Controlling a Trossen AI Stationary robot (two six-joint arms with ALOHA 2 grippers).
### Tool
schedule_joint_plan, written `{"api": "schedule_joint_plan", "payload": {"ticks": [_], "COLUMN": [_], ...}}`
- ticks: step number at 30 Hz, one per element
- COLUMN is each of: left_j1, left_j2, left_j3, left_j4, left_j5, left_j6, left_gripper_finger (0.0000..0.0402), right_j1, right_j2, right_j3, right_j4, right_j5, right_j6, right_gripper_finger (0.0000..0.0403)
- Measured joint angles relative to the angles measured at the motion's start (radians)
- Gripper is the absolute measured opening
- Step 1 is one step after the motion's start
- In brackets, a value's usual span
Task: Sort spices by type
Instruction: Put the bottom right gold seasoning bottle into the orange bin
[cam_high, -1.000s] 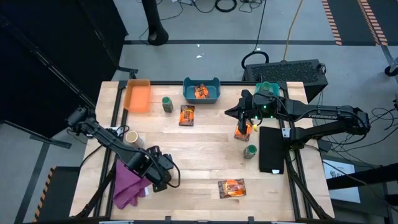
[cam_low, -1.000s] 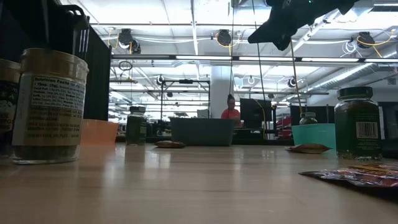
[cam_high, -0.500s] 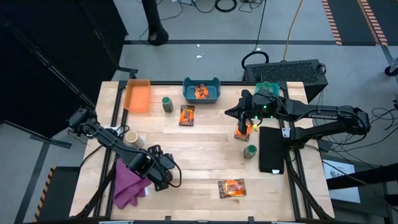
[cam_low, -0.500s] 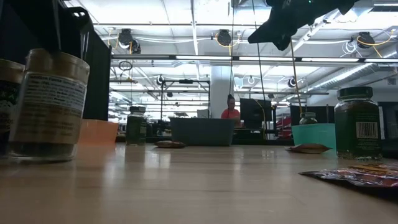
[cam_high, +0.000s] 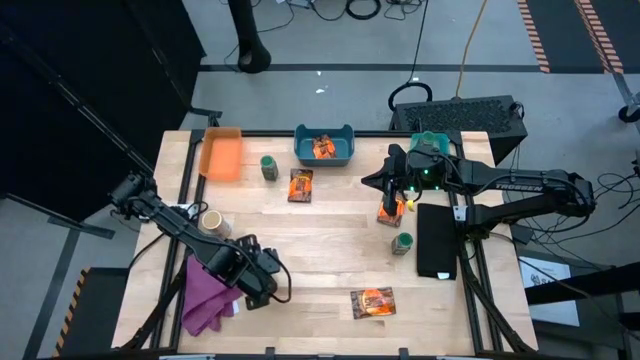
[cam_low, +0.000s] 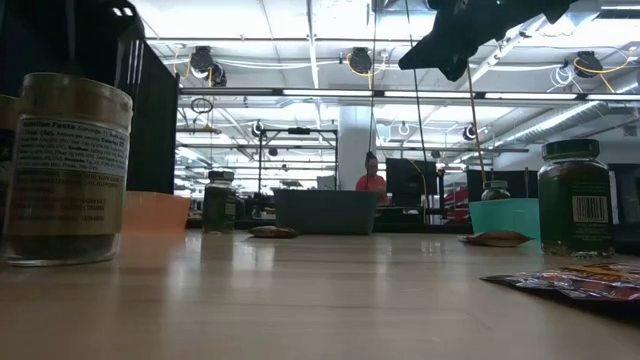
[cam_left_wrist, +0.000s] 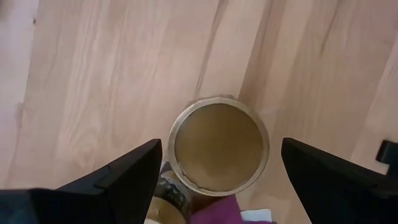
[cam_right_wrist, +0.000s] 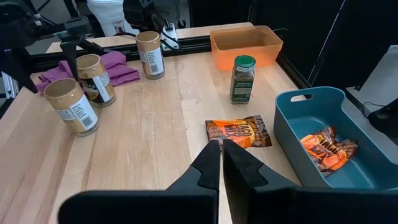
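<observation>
Only the blue bin (cam_right_wrist: 323, 137) holds a packet (cam_right_wrist: 326, 151); jars and other packets lie scattered on the desk (cam_high: 330, 250). The left gripper (cam_left_wrist: 214, 180) hovers with fingers wide apart around a tan jar (cam_left_wrist: 219, 144), seemingly not yet gripping. The right gripper (cam_right_wrist: 221, 163), fingers closed and empty, waits above a packet (cam_right_wrist: 239, 132).

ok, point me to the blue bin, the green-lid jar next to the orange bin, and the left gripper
blue bin (cam_right_wrist: 292, 127), right wrist view, near wall.
green-lid jar (cam_right_wrist: 242, 79), right wrist view, label.
left gripper (cam_left_wrist: 217, 163), left wrist view, midway between fingertips, over a tan jar.
</observation>
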Motion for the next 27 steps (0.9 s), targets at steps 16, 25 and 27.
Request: {"api": "schedule_joint_plan", "payload": {"ticks": [16, 25, 27], "left_j1": [0.000, 0.000, 0.000], "left_j2": [-0.001, -0.002, -0.002], "left_j3": [0.000, 0.000, 0.000], "left_j4": [0.018, 0.022, 0.022], "left_j5": [-0.001, -0.002, -0.003], "left_j6": [-0.001, -0.003, -0.003], "left_gripper_finger": [0.0334, 0.0334, 0.0334], "right_j1": [0.000, 0.000, 0.000], "right_j2": [0.000, 0.000, 0.000], "right_j3": [0.000, 0.000, 0.000], "right_j4": [0.000, 0.000, 0.000], "right_j5": [0.000, 0.000, 0.000], "right_j6": [0.000, 0.000, 0.000], "right_gripper_finger": [0.0000, 0.0000, 0.0000]}}
